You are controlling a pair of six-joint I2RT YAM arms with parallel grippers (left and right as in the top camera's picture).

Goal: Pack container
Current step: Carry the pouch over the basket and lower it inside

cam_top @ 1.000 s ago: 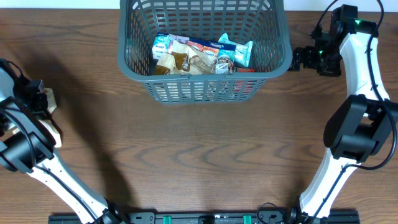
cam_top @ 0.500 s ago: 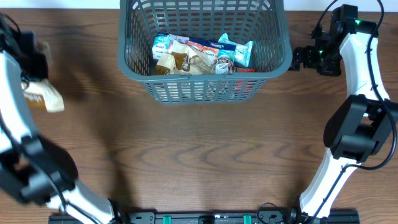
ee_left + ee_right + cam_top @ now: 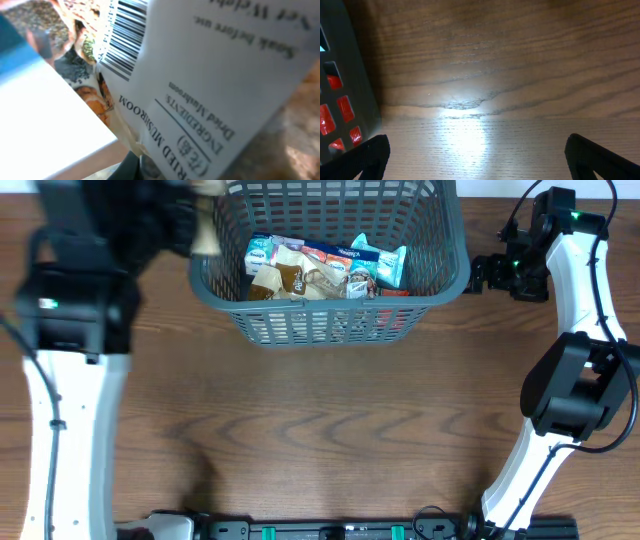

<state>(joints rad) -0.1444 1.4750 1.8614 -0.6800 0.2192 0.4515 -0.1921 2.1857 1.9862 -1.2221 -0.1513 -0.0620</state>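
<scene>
The container [image 3: 330, 320] is sitting just to the right of the left gripper [image 3: 200, 220], and its left rim is lying almost under the fingertips. The gripper is clamping a dried mushroom packet [image 3: 210, 85], which is filling the wrist view, so the fingers themselves are barely showing. On the overhead view the packet is hanging right at the rim, not clearly inside it.

The right gripper [image 3: 477, 150] is standing with its fingers wide apart and holding nothing. It is hovering low over the table [image 3: 320, 430], with the container's right wall close on its left.

The main risk is in the drop point. If the jaws part here, the packet is likely to catch the thick rim and tip outward onto the table. The left arm is blurring in the overhead view, which suggests speed. A fast sweep could knock the rim and push the container toward the right gripper. The snack packets [image 3: 320, 268] already inside are piling toward the near wall, so a flat pouch landing on them may slide or stand on edge.
</scene>
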